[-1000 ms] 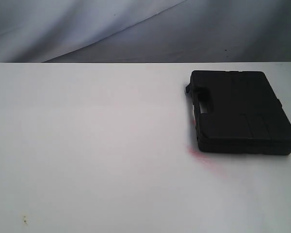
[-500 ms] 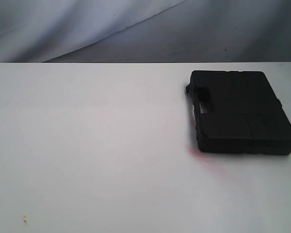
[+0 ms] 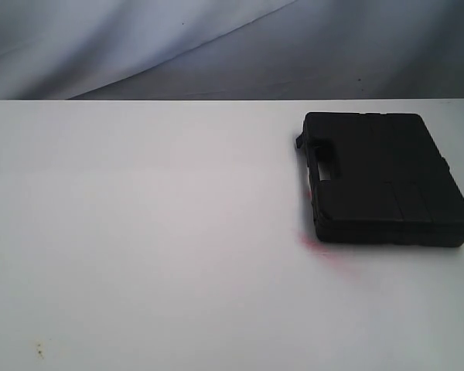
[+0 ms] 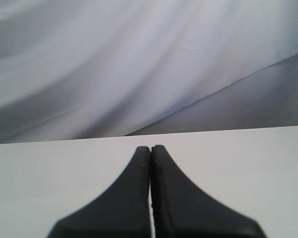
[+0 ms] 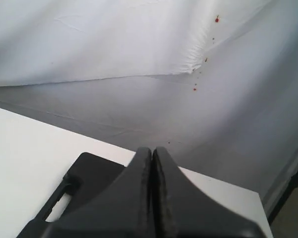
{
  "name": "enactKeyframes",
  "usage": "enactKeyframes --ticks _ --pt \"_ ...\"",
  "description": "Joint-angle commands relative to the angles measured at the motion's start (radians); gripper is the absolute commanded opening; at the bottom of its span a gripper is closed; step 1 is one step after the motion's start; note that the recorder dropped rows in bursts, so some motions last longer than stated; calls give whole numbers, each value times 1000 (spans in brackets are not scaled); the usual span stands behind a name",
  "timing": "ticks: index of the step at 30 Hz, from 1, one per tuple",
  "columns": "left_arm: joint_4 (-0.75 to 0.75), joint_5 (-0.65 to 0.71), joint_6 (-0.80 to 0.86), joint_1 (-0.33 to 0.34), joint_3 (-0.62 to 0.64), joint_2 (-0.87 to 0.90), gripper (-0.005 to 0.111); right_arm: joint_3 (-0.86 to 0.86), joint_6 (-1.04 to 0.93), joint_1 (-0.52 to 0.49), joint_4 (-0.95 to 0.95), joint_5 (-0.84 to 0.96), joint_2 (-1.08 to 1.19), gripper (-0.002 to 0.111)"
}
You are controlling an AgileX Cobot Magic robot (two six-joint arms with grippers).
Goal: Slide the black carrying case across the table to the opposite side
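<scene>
Rigid black carrying case (image 3: pixel 383 178) flat on table (image 3: pixel 139 247); likely light, slides easily, so push its outer side wall. Your left gripper (image 4: pixel 150 148) and right gripper (image 5: pixel 152 150): both pressed together, empty

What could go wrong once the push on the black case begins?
The black carrying case lies near the table's far edge, so a skewed push might drive it off. The right gripper is shut, a narrow contact that may spin the case rather than slide it. Its tip could also snag in the handle cut-out.
</scene>
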Motion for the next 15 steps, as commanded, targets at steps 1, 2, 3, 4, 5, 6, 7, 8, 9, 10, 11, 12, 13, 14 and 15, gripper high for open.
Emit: enactKeyframes --ticks 1,2,3,4,5,6,7,8,9,10,11,12,13,14,15 --pt "-1 -8 -1 2 3 -4 0 -5 -14 4 56 -1 83 0" --pt "-1 -8 -1 2 3 -4 0 -5 -14 4 72 -3 111 0" --pt "-1 -8 -1 2 3 -4 0 -5 -14 4 94 -19 137 0" --pt "-1 -8 -1 2 3 -4 0 -5 -14 4 125 -34 161 0" --pt "-1 -8 -1 2 3 -4 0 -5 -14 4 158 -47 178 0" --pt "-1 -8 -1 2 3 -4 0 -5 -14 4 191 -62 198 0" --pt "-1 -8 -1 2 3 -4 0 -5 -14 4 218 -68 217 0" --pt "-1 -8 -1 2 3 -4 0 -6 -14 4 238 -68 232 0" --pt "-1 -8 -1 2 3 -4 0 -6 -14 4 260 -61 253 0" --pt "-1 -8 -1 2 3 -4 0 -17 -14 8 268 -27 276 0" --pt "-1 -8 -1 2 3 -4 0 -31 -14 10 268 11 297 0" --pt "-1 -8 -1 2 3 -4 0 -57 -14 10 268 64 326 0" --pt "-1 -8 -1 2 3 -4 0 -87 -10 10 286 118 356 0" --pt "-1 -8 -1 2 3 -4 0 -121 -10 10 310 157 385 0" --pt "-1 -8 -1 2 3 -4 0 -157 -10 10 333 216 413 0"
